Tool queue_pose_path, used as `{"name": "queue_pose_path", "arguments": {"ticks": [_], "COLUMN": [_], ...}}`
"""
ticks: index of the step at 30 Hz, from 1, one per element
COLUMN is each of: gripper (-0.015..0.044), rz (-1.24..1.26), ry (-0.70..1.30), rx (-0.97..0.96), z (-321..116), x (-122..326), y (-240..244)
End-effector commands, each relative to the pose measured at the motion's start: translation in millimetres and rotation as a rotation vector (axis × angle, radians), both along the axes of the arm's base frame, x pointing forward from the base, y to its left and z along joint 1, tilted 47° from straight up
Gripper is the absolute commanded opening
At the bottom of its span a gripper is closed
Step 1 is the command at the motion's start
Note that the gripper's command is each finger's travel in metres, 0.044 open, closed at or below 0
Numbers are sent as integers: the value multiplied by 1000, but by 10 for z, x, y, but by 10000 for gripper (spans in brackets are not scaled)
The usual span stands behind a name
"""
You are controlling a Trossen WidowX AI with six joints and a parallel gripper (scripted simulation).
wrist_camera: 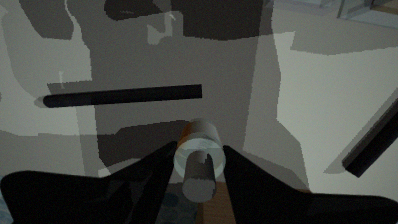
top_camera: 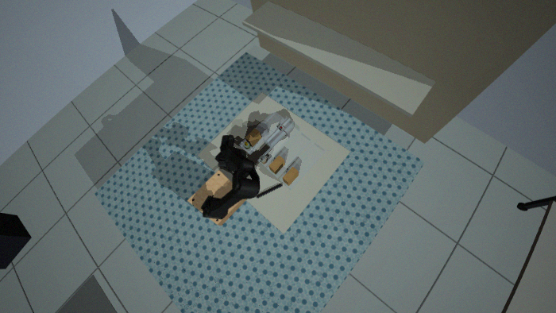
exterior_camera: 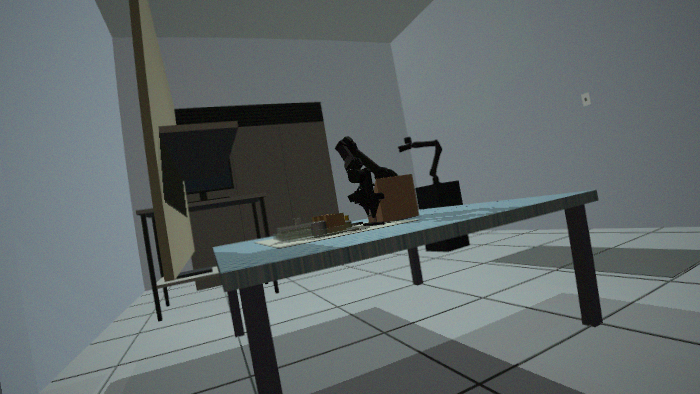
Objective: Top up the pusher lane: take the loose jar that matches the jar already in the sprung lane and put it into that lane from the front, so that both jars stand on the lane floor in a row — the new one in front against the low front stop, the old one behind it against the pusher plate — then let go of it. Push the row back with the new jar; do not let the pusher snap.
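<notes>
My gripper (wrist_camera: 199, 148) (exterior_camera: 372, 215) is low over the pale board, its two black fingertips against opposite sides of a loose jar (wrist_camera: 200, 131). The jar is upright, with an orange and pale side, a clear rim and a grey knob on top. The clear lane rack (top_camera: 274, 137) lies beyond the gripper. One jar with a yellow-green top (top_camera: 246, 144) is at its front left and another, greyish jar (top_camera: 265, 158) is at its front middle. A small red-marked part (top_camera: 280, 127) is farther back. Which jar is in the sprung lane, and the pusher plate, I cannot tell.
Orange-brown blocks (top_camera: 254, 137) (top_camera: 276, 164) (top_camera: 291, 175) sit in the rack area. A dark rod (wrist_camera: 122, 95) lies just beyond the held jar; a second dark rod (wrist_camera: 374, 140) (top_camera: 270, 191) lies to the right. The wooden base block (exterior_camera: 397, 198) is close behind the gripper.
</notes>
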State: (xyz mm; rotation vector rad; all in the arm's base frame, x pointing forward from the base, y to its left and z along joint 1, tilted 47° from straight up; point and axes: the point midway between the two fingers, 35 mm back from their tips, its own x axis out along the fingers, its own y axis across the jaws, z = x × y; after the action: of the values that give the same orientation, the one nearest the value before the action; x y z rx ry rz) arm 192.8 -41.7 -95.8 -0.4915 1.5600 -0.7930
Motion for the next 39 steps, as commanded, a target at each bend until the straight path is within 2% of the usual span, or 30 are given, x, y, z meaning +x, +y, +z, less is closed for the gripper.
{"name": "queue_pose_path", "arguments": {"ticks": [1,3,4,20,26,39], "gripper": [59,6,0,0,0,0], "rz": [5,9,12,5,5,-1], "ry": [9,10,12,9,8,-9], "rx": [-2,1,4,1,3,13], "z": [0,48,88,795,793,798], "x": [-11,20,42,172,198,661], "y": [-1,55,98,687,669,208]}}
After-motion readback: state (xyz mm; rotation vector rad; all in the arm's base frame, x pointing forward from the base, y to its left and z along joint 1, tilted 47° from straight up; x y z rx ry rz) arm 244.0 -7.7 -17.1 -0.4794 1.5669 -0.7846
